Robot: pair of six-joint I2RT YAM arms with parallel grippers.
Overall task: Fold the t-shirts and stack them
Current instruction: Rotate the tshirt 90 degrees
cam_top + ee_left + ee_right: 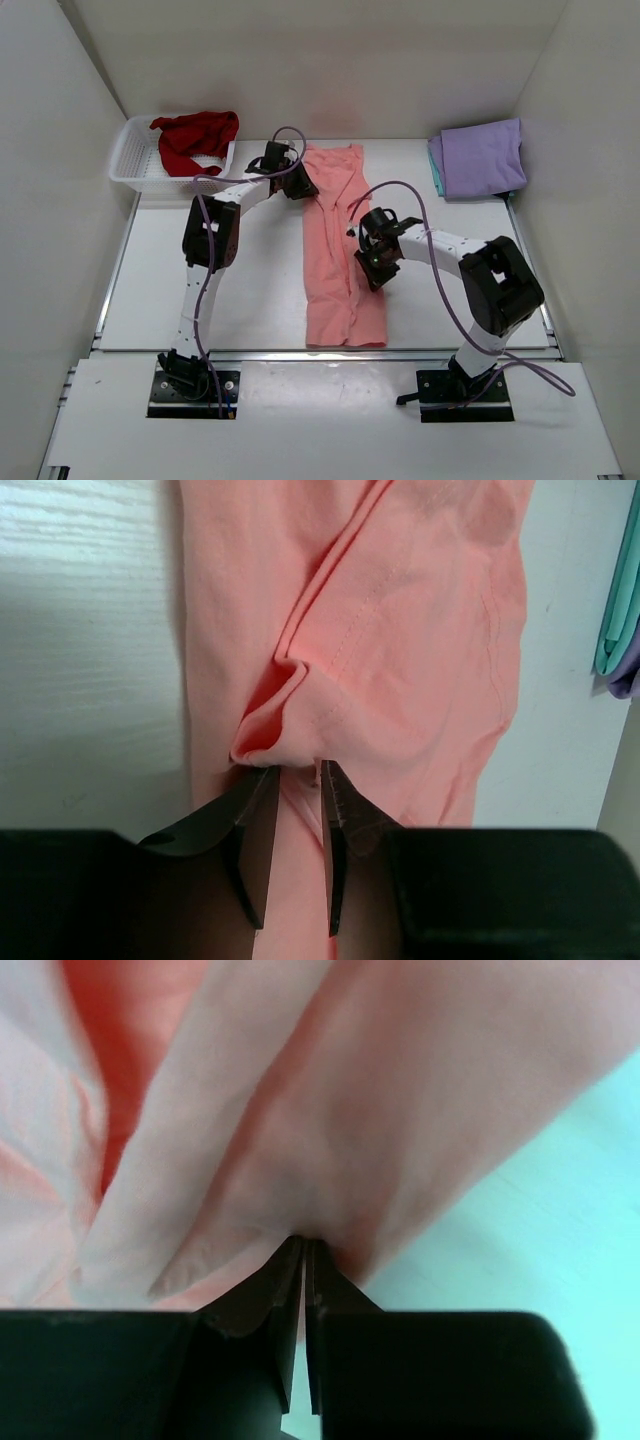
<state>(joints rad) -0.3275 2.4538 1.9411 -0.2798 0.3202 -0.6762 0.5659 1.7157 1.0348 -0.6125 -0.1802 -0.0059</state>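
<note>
Salmon-pink t-shirt (340, 250) lies as a long narrow strip on the table (250, 290), between the two grippers. The left gripper (297, 185) sits at the strip's far left edge. In its wrist view the fingers (258, 850) stand narrowly apart, just over a bunched fold of the pink cloth, with nothing clamped between them. The right gripper (372, 270) sits at the strip's right edge, nearer the bases. Its fingers (285, 1290) are pressed almost together, and the cloth creases gather at their tips. A dark red t-shirt (195, 138) hangs over a white basket (130, 165), left of the left gripper. A folded lavender-purple t-shirt (483, 158) lies on a teal t-shirt (436, 168), well beyond and right of the right gripper.
</note>
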